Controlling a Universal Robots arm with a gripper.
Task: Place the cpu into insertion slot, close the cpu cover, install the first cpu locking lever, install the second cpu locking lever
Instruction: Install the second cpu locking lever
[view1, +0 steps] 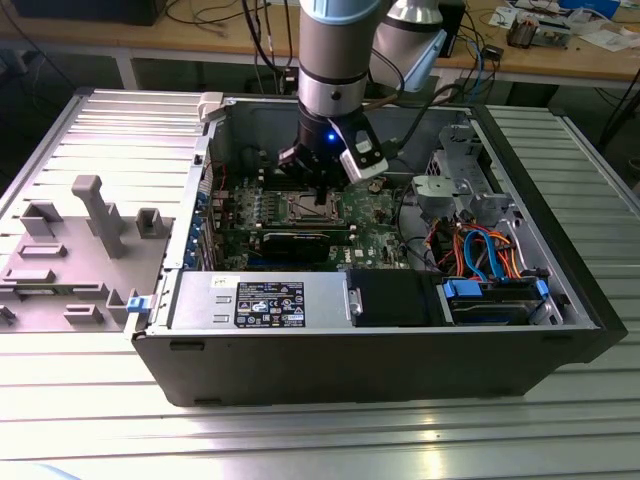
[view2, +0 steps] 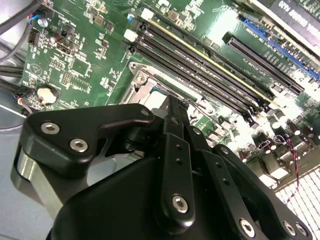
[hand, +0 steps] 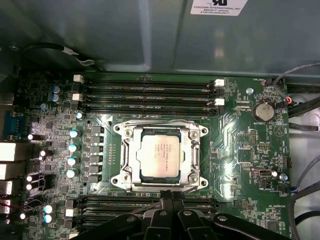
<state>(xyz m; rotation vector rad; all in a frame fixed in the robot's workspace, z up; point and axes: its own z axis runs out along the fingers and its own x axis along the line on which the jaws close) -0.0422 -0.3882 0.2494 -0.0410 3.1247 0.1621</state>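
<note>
Green motherboard (hand: 235, 145) fills your view — the cpu (hand: 160, 155) sits in the insertion slot (hand: 125, 165), cpu cover (hand: 196, 156) down; your gripper (hand: 167, 207) hovers just beside, fingers together, empty.

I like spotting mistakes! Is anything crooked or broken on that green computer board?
Nothing stands out. The square silver-grey metal cpu lies flat and straight in the silver-rimmed insertion slot, with the thin silver frame-shaped cpu cover down squarely around it. The black robot hand sits right at the slot's edge.
</note>
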